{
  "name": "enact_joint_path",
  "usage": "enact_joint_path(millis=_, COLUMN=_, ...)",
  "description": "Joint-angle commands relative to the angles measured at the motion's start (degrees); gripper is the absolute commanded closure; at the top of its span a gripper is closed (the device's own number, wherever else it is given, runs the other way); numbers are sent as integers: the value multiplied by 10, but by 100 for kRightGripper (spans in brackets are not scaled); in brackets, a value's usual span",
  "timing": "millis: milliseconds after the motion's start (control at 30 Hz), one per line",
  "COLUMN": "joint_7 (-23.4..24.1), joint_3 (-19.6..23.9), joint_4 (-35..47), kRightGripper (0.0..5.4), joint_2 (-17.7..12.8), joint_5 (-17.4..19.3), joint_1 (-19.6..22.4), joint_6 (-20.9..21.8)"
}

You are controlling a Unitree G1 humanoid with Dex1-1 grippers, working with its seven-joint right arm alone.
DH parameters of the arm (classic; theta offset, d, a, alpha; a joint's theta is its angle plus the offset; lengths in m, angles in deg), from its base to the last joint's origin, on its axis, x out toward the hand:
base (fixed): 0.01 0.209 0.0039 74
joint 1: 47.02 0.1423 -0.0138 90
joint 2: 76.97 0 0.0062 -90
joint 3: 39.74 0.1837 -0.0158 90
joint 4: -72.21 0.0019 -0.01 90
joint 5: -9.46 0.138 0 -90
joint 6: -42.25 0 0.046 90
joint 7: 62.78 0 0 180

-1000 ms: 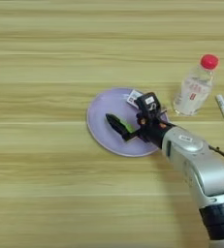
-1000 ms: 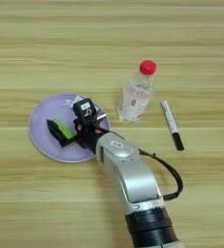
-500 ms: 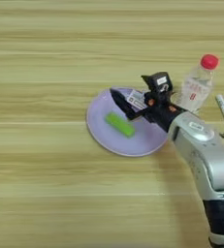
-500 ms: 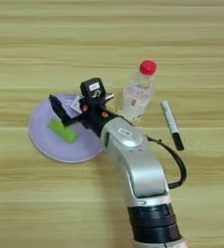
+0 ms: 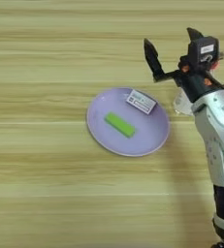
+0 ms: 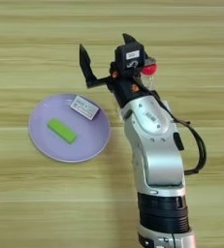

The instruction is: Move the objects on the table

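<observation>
A small green block [image 5: 119,124] lies flat in the middle of a round lilac plate [image 5: 98,133]. Next to it, a flat white box [image 5: 141,101] with print rests on the plate's far right part. My right gripper [image 5: 171,44] hangs raised beyond the plate's far right edge, open wide, with nothing between its black fingers [image 6: 85,59]. My forearm covers most of the clear bottle. Only its red cap [image 6: 150,69] and a bit of its clear body [image 5: 181,103] show beside the wrist.
The silver forearm [image 6: 154,145] rises from the bottom edge over the right half of the table [image 5: 36,193], with a black cable [image 6: 200,145] looping off its right side. Bare wood lies left of and in front of the plate.
The gripper has let go of the green block on the plate, lifted, and swung back to the far right with its fingers spread wide. The block and box stay on the plate.
</observation>
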Motion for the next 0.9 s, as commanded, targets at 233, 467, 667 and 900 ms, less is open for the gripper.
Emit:
enact_joint_path(millis=233, joint_7=64, joint_3=49, joint_4=-15, kRightGripper=2, joint_2=-19, joint_5=-40, joint_1=37, joint_6=84)
enact_joint_path(millis=467, joint_7=78, joint_3=72, joint_4=-46, kRightGripper=2, joint_2=-24, joint_5=-38, joint_1=31, joint_6=90)
enact_joint_path(millis=667, joint_7=69, joint_3=74, joint_4=-79, kRightGripper=2, joint_2=-20, joint_5=-23, joint_1=30, joint_6=91)
enact_joint_path(millis=900, joint_7=70, joint_3=87, joint_4=-129, kRightGripper=2, joint_2=-21, joint_5=-3, joint_1=38, joint_6=86)
